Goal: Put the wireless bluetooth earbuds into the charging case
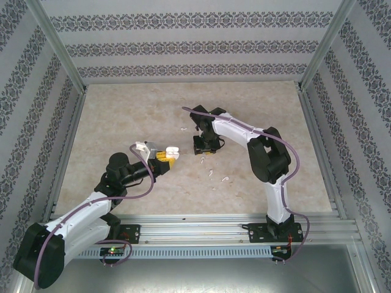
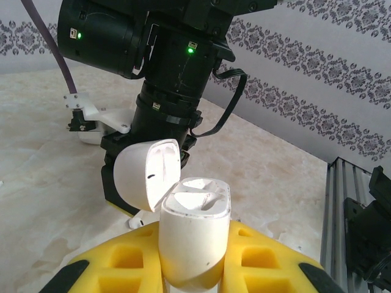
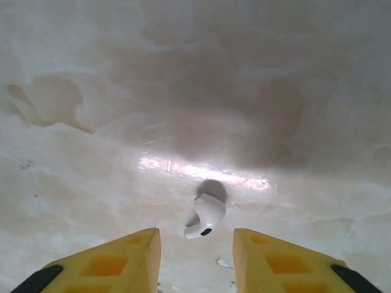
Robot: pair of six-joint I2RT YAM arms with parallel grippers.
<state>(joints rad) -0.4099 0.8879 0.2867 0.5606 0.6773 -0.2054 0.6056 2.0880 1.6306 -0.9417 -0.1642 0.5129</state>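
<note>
The white charging case (image 2: 195,235) stands upright with its lid (image 2: 145,176) flipped open and both sockets empty; my left gripper (image 2: 194,259) is shut on its body. From above, the case (image 1: 171,149) sits at the tip of the left gripper (image 1: 162,157). My right gripper (image 3: 197,259) hangs open over the table, pointing down, with one white earbud (image 3: 206,217) lying on the surface between and just beyond its yellow fingers (image 3: 125,259). In the top view the right gripper (image 1: 204,146) is close to the case's right, with that earbud (image 1: 203,160) beside it.
Other earbuds lie loose on the marble table (image 1: 122,116): one at the back (image 1: 183,128), two toward the front (image 1: 211,173) (image 1: 225,179). The right arm's wrist (image 2: 165,91) looms right behind the open case. Aluminium rails (image 1: 183,223) border the table.
</note>
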